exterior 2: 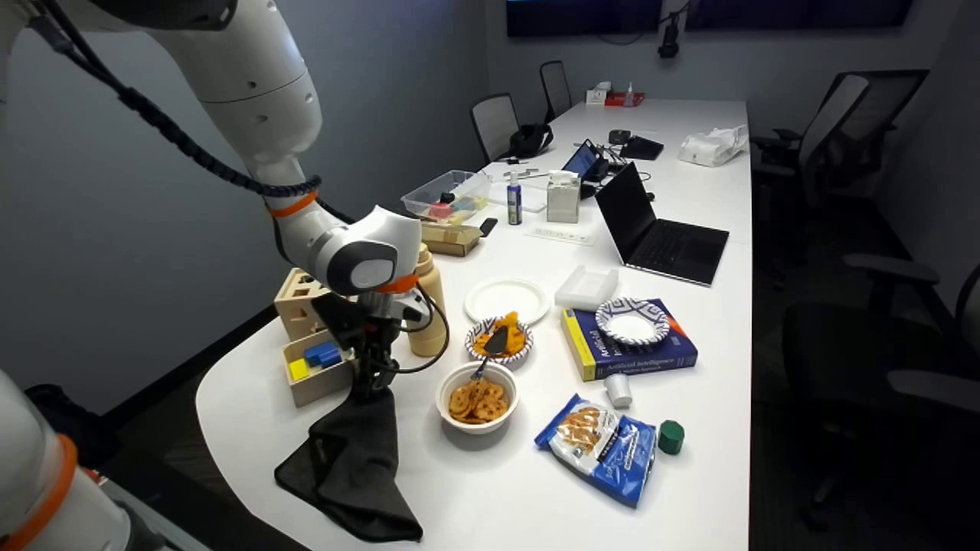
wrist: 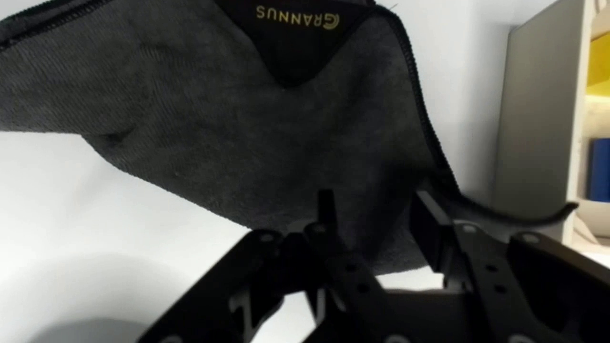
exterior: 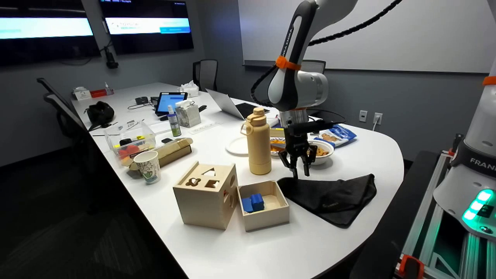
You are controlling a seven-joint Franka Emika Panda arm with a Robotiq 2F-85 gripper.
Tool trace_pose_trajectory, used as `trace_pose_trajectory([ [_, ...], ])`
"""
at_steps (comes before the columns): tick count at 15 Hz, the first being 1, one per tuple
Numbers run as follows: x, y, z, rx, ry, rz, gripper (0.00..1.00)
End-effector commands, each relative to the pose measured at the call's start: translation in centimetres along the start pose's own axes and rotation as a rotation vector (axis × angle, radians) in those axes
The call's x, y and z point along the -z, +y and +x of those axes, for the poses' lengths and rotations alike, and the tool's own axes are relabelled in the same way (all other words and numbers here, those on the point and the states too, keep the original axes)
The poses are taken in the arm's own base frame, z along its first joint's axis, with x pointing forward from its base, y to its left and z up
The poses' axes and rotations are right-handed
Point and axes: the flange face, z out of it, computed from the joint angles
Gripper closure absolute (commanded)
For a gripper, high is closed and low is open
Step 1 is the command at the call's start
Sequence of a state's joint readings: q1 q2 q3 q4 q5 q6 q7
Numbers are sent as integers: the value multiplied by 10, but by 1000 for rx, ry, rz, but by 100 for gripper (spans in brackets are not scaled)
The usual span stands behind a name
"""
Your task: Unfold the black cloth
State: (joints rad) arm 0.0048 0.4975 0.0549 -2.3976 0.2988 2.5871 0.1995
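Closest of all is the robot's gripper. Its two black fingers are spread, with a gap between them, at one end of the black cloth. Just beside that end stands an open wooden tray, and its wall blocks the way on that side. Blue blocks and a yellow block sit inside. Right next to the tray is a wooden shape box with holes cut in it.

The cloth lies on the white table, bumpy and with folds in it. It looks dark gray and fuzzy, with a black stitched edge. A black patch on it has gold letters that spell GRANNUS, upside down in the wrist view. Cloth runs off the top and left of that view, and the fingers hide some of it. I can't tell if the fingertips touch it. A thin dark strip beside one finger is too blurry to name.

Farther off stands a tan bottle, and in an exterior view the arm hides part of it. A white bowl of brown snacks sits near the cloth, with a blue bag past it. Way back is an open laptop. On the far wall hang two screens, with small words I can't read.
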Motion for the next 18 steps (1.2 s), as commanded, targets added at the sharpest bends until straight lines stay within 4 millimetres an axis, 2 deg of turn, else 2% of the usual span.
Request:
trace_pose_trajectory([
  [1,-5,-11,13,23,-4,17,24],
  [4,-4,-12,8,22,-13,23,1],
  [8,-4,6,-30,-72,-72,18,0],
  [13,-23,44,-76,-205,-224,44,0],
  [15,-31,54,-82,-226,-256,75,0],
  [18,-42,62,-78,-232,-256,127,0],
])
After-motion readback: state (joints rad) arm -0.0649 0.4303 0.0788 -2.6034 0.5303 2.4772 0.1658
